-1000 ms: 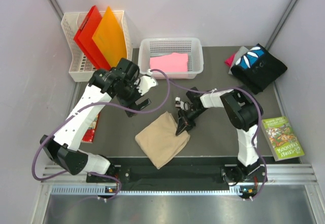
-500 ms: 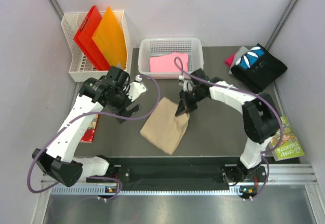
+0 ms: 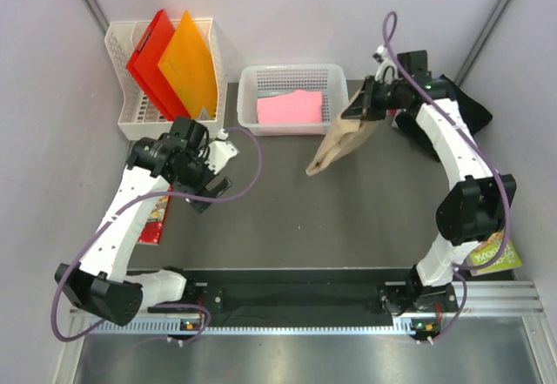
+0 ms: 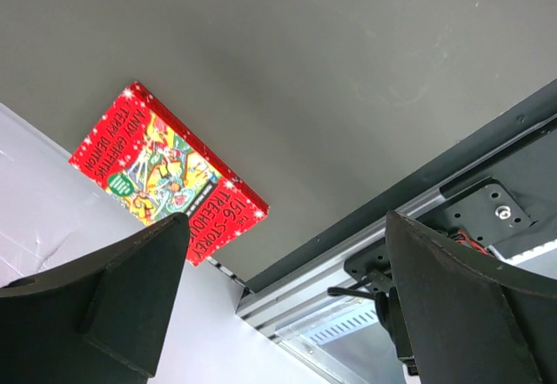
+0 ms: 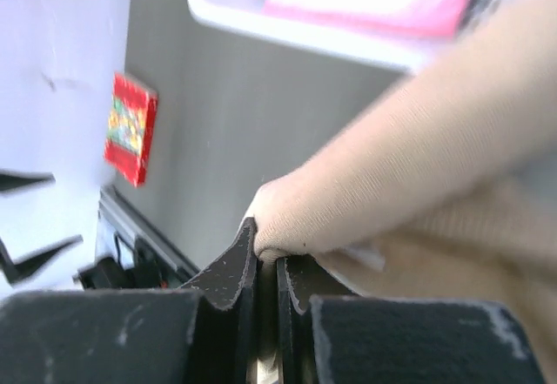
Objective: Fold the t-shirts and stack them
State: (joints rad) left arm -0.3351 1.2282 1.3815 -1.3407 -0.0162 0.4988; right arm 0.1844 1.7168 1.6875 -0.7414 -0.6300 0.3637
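1. tan t-shirt (image 3: 341,140) gets no help from the left pincer (image 4: 285,227), gaping wide and empty by the red book (image 4: 165,171) at the near left.
2. right pincer (image 5: 266,258), pinched tight on a fold, dangles it mid-air by the middle basket's right front corner.
3. carry it right, onto the black clothes at the back right, i judge.

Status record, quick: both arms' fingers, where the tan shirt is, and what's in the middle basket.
right fingers: shut on the tan t-shirt
tan t-shirt: lifted off the table, hanging by the middle mesh basket at its right front corner
left fingers: open, empty, over the table near the red book
middle mesh basket: holds the pink t-shirt
stack: tan not yet on the black clothes
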